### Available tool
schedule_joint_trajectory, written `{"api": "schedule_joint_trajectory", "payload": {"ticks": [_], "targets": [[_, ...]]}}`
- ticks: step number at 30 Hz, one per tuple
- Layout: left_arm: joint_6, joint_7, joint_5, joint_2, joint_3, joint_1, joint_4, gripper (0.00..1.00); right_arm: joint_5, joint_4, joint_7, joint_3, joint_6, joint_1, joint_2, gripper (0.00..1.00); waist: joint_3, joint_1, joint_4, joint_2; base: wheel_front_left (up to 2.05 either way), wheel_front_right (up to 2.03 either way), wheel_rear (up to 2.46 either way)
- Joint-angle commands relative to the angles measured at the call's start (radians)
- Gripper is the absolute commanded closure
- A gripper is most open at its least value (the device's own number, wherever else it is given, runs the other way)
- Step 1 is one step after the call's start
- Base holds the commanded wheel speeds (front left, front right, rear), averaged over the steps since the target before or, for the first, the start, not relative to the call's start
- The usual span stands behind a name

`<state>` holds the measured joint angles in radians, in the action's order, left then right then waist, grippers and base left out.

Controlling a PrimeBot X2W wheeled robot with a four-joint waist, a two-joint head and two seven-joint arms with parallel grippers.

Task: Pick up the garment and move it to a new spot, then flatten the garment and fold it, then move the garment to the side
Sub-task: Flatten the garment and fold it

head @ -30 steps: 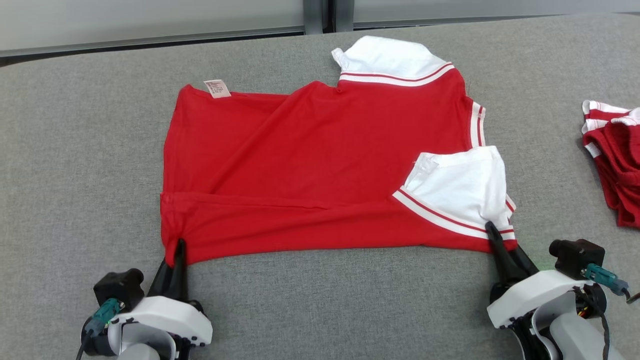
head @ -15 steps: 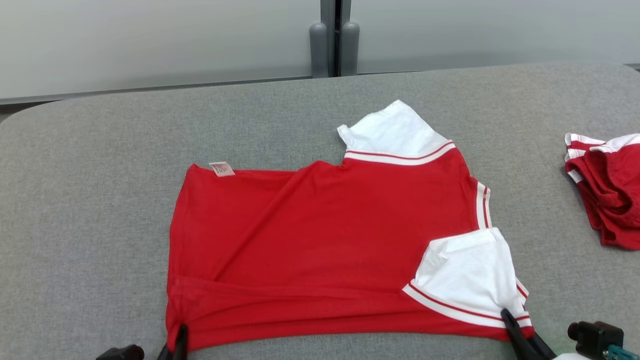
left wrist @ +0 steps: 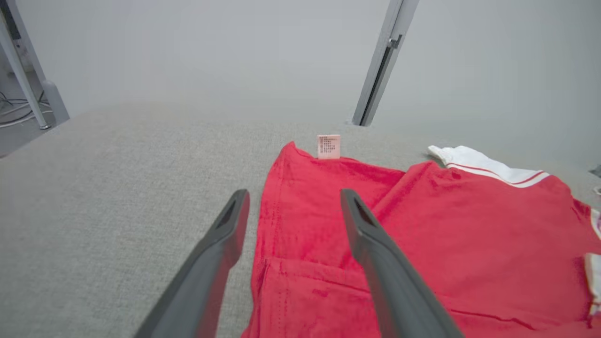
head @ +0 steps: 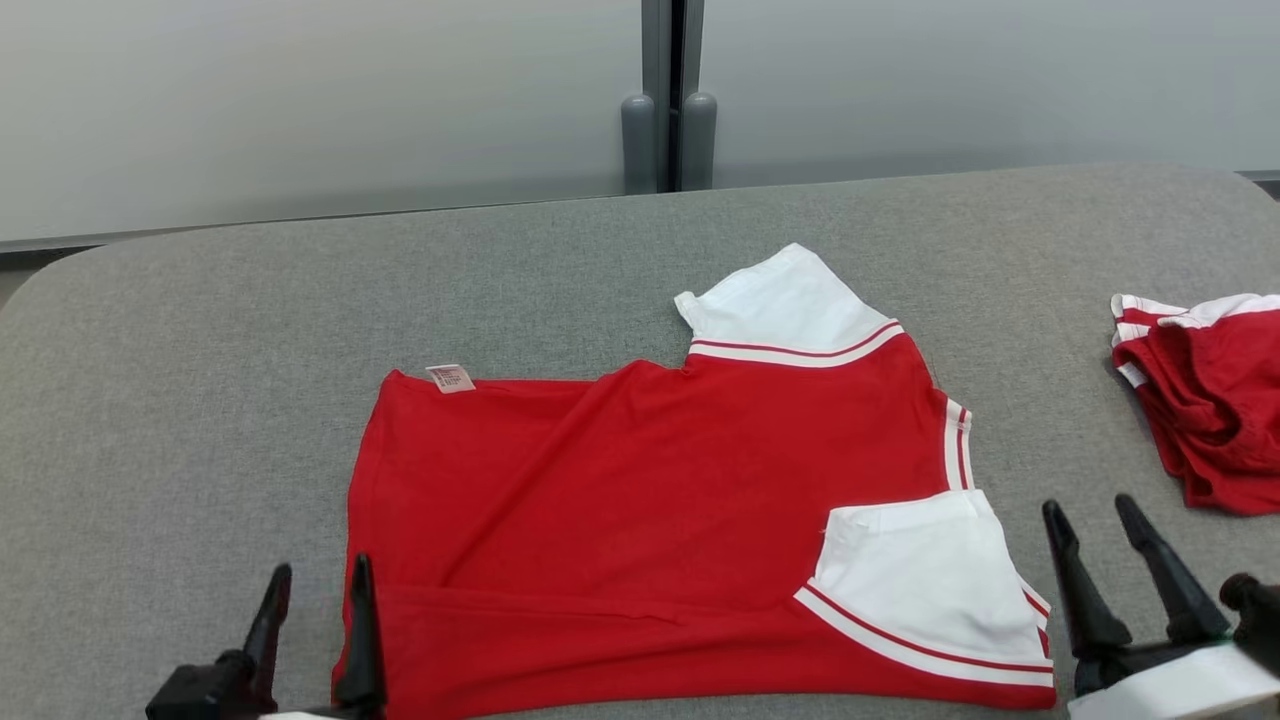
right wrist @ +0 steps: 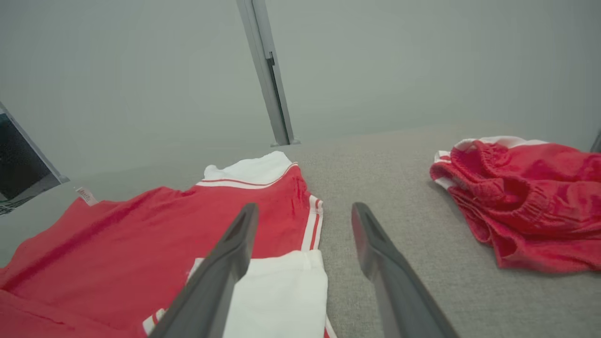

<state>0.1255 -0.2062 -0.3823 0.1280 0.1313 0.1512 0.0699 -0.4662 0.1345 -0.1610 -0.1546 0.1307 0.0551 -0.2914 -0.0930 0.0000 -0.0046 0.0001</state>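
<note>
The garment (head: 650,500) is a red shirt with white striped sleeves, lying flat on the grey padded table (head: 200,400). Its near hem is folded up in a narrow strip, and one white sleeve (head: 920,580) lies folded over the near right corner. My left gripper (head: 320,568) stands open at the near left corner, its right finger over the red edge, holding nothing. My right gripper (head: 1086,505) stands open just right of the folded sleeve, empty. In the left wrist view the left gripper (left wrist: 293,193) straddles the garment's (left wrist: 446,234) left edge. In the right wrist view the right gripper (right wrist: 304,206) hovers above the garment's (right wrist: 141,234) right edge.
A second red garment (head: 1210,400) with white trim lies crumpled at the table's right edge, also seen as a red heap (right wrist: 526,202) in the right wrist view. A pale wall with a grey post (head: 668,100) stands behind the table.
Both grippers have opened and let go of the garment's near corners, rising up and away from them. The head camera has tilted up, so the whole picture sits lower.
</note>
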Motion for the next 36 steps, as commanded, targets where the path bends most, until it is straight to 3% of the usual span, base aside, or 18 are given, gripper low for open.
{"api": "schedule_joint_trajectory", "payload": {"ticks": [1, 9, 21, 27, 36], "targets": [[0.010, -0.010, 0.014, 0.009, -0.003, -0.022, -0.020, 0.00, 0.018, -0.029, 0.009, 0.012, 0.000, -0.011, 0.001, 0.00, 0.002, 0.0000, -0.002, -0.0001, 0.00, 0.00, 0.00], [0.058, 0.018, 0.101, 0.037, 0.022, -0.064, -0.124, 0.00, 0.106, -0.221, 0.103, 0.069, 0.000, 0.000, 0.018, 0.00, 0.014, 0.0000, -0.014, -0.0001, 0.00, 0.00, 0.00], [0.076, 0.066, 0.105, 0.037, 0.038, -0.071, -0.128, 0.00, 0.108, -0.269, 0.141, 0.088, 0.000, 0.017, 0.043, 0.00, -0.005, 0.0000, -0.013, -0.0001, 0.00, 0.00, 0.00], [0.028, 0.095, 0.071, 0.035, 0.050, -0.220, -0.035, 0.00, 0.094, -0.282, 0.148, 0.079, 0.000, -0.019, 0.045, 0.00, -0.074, 0.0000, -0.020, -0.0001, 0.00, 0.00, 0.00], [-0.075, 0.124, -0.016, 0.063, 0.007, -0.552, 0.355, 0.00, 0.060, -0.250, 0.118, 0.019, 0.000, -0.117, 0.022, 0.00, -0.211, 0.0000, -0.076, -0.0001, 0.00, 0.00, 0.00]]}}
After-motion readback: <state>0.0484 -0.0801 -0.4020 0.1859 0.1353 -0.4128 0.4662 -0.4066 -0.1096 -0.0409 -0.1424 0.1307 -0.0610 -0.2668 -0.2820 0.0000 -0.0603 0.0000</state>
